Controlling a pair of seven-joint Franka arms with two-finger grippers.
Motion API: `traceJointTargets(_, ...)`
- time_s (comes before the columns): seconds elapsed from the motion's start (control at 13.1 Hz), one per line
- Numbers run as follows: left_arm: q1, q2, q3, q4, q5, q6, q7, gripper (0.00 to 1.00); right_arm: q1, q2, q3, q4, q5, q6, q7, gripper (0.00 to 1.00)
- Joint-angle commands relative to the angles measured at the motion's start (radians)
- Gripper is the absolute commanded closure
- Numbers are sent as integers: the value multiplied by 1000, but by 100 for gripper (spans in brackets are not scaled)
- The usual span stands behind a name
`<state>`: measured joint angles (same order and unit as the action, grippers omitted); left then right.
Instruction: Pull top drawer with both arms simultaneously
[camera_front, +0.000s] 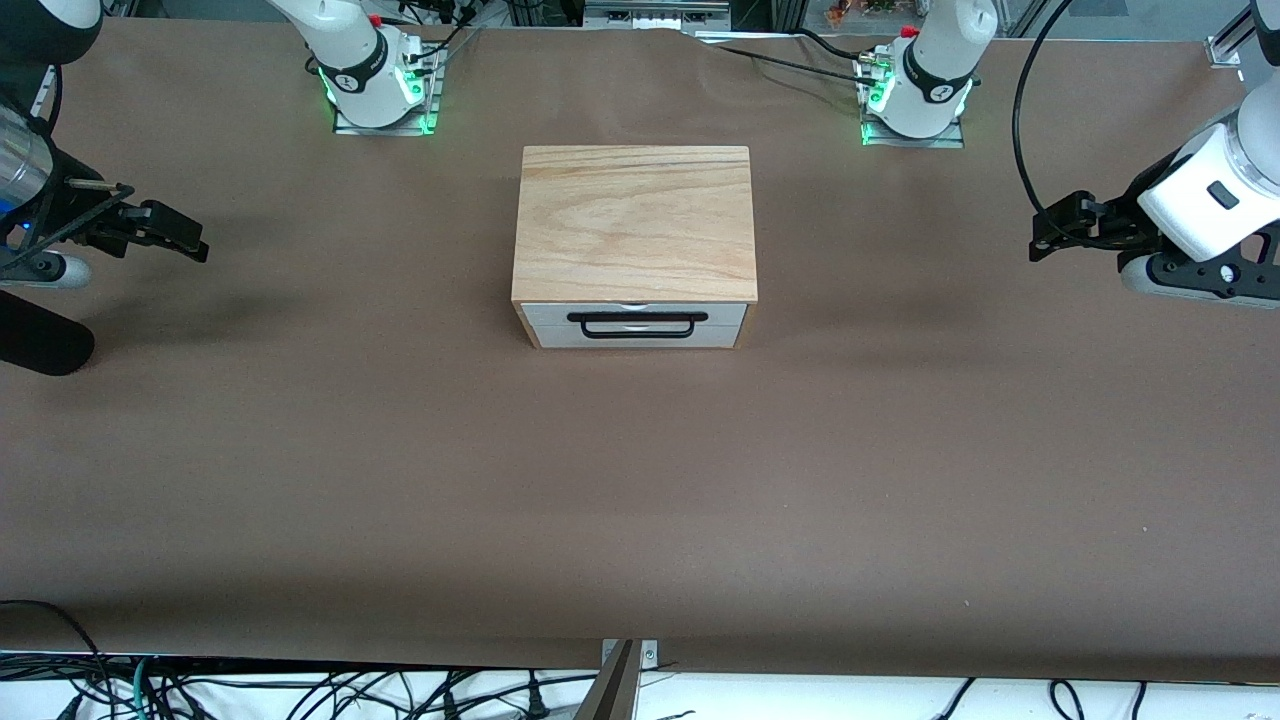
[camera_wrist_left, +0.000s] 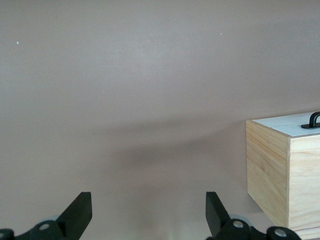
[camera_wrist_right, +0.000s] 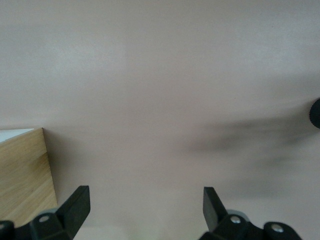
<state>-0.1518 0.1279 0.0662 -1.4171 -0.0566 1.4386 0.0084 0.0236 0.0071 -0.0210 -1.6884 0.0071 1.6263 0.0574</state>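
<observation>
The cabinet (camera_front: 634, 222) stands mid-table with a pale oak top. Its top drawer (camera_front: 560, 316) is shut, white front flush, with a thin black bar handle (camera_front: 637, 326). My left gripper (camera_front: 1043, 240) hangs open and empty over the table toward the left arm's end, well apart from the cabinet. My right gripper (camera_front: 192, 243) hangs open and empty toward the right arm's end. The left wrist view shows its gripper (camera_wrist_left: 148, 210) open, with the cabinet's side (camera_wrist_left: 272, 170) and part of the handle (camera_wrist_left: 314, 120). The right wrist view shows its gripper (camera_wrist_right: 145, 207) open beside the cabinet's corner (camera_wrist_right: 22, 172).
Brown paper covers the table (camera_front: 640, 480). A black cylinder (camera_front: 40, 345) sticks in at the right arm's end, nearer the front camera than the right gripper; a dark shape (camera_wrist_right: 316, 112) shows in the right wrist view. Both arm bases (camera_front: 375, 75) (camera_front: 915, 95) stand along the table edge by the robots.
</observation>
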Motion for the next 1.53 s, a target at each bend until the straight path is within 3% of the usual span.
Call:
traceJointTargets(0.0,-6,7,4,15,1,3,-8,0,-2,-7,1,-7,5,-2,-13,0)
traceJointTargets(0.31,-2,18,6,15,-18,3,-8,0,-1,21,15,-7,11,-2,-5,0)
traceJointTargets(0.69,6,36,7,14,-83,2,-7,0,2,89,117,-7,66,10,-7,0)
traceJointTargets(1.07,-29,121,4,12,-117,49,-7,0,33,261,128,26,440,56,-11,0)
traceJointTargets(1.45,-28,269,4,-3,-363,172,145,0,84,381,130,19,761,95,-212,0)
